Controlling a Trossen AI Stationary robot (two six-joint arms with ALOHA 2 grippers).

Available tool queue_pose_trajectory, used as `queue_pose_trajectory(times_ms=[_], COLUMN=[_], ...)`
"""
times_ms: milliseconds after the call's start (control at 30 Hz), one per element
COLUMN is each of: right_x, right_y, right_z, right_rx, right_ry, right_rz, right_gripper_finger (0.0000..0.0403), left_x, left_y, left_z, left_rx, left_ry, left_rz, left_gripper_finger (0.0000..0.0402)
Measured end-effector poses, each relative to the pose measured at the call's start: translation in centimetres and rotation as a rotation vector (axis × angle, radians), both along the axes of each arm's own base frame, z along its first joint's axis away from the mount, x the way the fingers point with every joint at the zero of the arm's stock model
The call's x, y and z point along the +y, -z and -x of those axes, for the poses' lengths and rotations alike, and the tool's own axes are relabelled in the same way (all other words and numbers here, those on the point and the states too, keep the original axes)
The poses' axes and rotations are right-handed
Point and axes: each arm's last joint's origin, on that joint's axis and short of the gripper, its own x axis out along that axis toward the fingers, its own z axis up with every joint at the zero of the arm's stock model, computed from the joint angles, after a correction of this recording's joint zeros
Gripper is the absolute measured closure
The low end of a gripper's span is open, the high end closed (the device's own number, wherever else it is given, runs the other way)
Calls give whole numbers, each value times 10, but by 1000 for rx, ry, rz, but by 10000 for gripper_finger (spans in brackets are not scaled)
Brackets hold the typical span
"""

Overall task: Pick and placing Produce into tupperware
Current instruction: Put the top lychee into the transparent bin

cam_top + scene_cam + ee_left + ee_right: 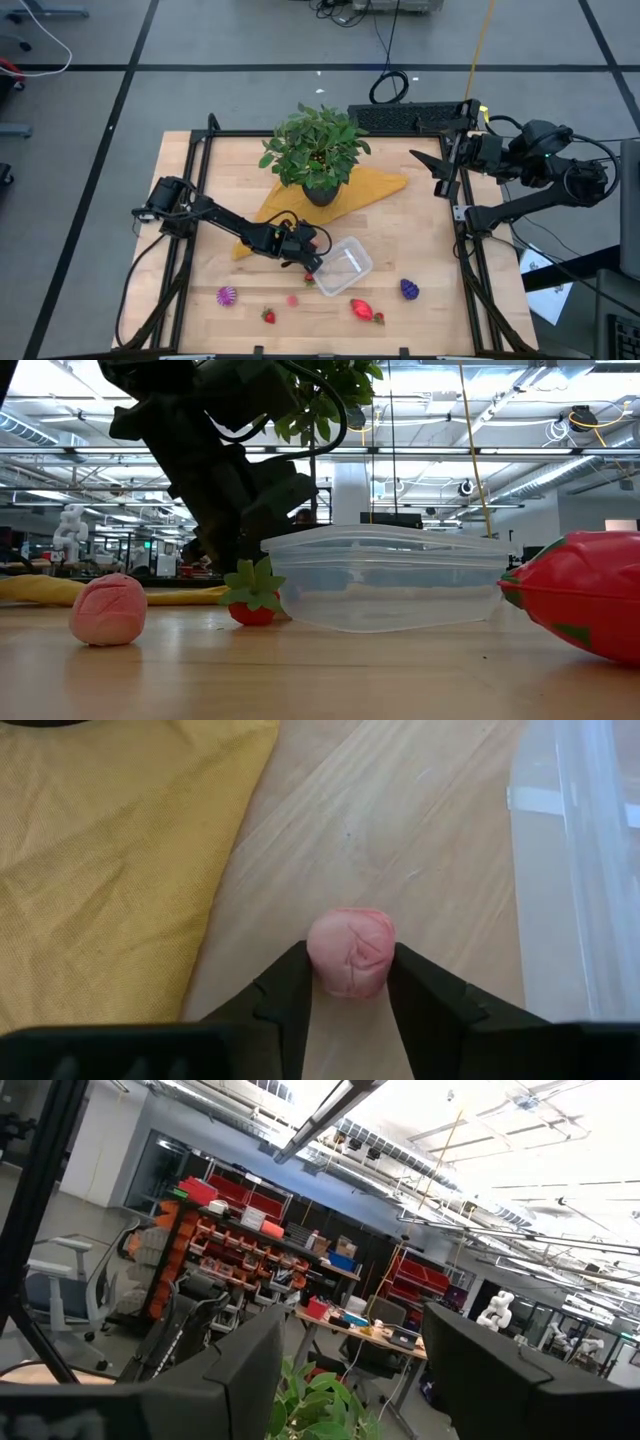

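Eight toy fruits show: four red ones, a small strawberry (268,316), two more strawberries (310,280) and a large red fruit (365,311); two pink pieces (293,299), counting the held one (349,952); two purple pieces (409,289). There is one clear container (345,267), one potted plant (316,150) and one yellow cloth (375,187).

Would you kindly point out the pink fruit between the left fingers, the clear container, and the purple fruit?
pink fruit (349,952), left wrist view, its creased front face.
clear container (345,266), high view, its see-through floor.
purple fruit (409,290), high view, the middle of its knobbly body.
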Motion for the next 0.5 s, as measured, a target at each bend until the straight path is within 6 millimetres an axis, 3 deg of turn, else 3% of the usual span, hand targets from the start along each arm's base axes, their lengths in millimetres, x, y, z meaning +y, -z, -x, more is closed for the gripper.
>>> queue_pose_trajectory(times_ms=[500], right_x=[0], right_y=[0], right_z=[0], right_rx=[1], right_ry=[0], right_rz=[0], right_gripper_finger=[174], left_x=[-3], left_y=[-14], left_z=[4], left_rx=[-30], left_ry=[1], left_rz=[-16], left_gripper_finger=[273])
